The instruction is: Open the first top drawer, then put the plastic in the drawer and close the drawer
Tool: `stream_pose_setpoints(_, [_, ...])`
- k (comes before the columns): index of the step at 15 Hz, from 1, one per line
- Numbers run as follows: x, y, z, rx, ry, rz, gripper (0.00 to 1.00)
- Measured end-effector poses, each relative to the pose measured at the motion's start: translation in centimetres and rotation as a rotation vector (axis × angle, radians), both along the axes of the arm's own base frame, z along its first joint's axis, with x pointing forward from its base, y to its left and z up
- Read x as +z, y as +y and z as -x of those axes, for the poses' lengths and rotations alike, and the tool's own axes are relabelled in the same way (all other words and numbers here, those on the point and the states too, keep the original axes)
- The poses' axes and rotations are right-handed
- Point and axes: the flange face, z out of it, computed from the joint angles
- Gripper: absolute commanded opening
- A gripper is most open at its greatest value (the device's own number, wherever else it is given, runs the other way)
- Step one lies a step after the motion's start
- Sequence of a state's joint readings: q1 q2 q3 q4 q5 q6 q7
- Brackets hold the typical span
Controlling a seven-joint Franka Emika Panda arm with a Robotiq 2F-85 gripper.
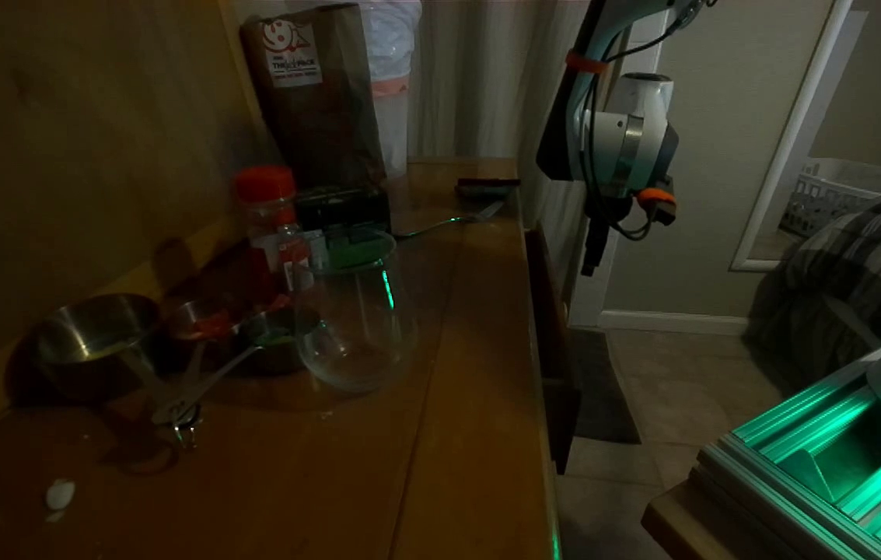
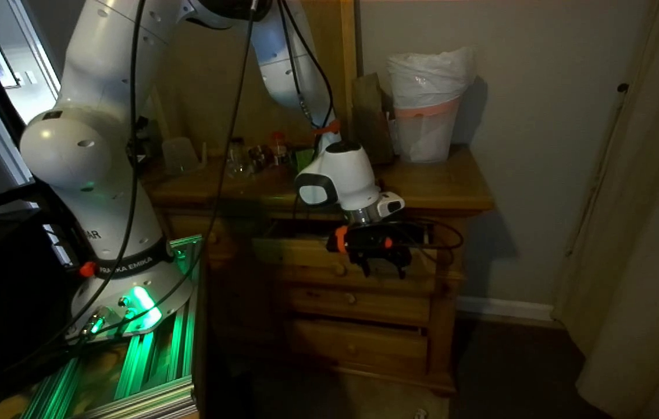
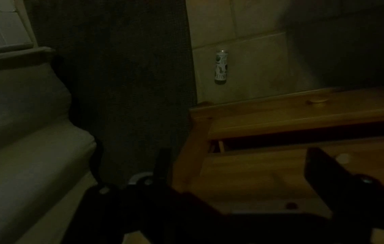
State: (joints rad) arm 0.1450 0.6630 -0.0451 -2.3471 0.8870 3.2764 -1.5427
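Observation:
The top drawer stands pulled out of the wooden dresser; its front (image 2: 300, 251) with a round knob (image 2: 338, 269) shows in an exterior view, and its side and inner face (image 1: 561, 412) in an exterior view. Its inside is dark and I cannot see what it holds. My gripper (image 2: 384, 274) hangs in front of the drawer's right part, pointing down, apart from it. In the wrist view the gripper (image 3: 238, 152) has its fingers spread wide with nothing between them. I cannot tell which thing is the plastic; a clear cup (image 1: 354, 327) stands on the dresser top.
The lowest drawer (image 2: 358, 346) is slightly ajar. The dresser top (image 1: 479, 404) carries metal measuring cups (image 1: 98, 334), a red-capped bottle (image 1: 265, 187), a fork (image 1: 440, 225), a paper bag (image 1: 312, 101) and a lined bin (image 2: 428, 110). A can (image 3: 221, 67) lies on the floor.

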Motion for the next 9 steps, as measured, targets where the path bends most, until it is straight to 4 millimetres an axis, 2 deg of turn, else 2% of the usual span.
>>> stream_pose_setpoints(6, [0.4,0.2,-0.4,0.029,-0.012,0.013,1.00])
stream_pose_setpoints(9, [3.9,0.2,-0.5,0.089,-0.076,0.114,1.00])
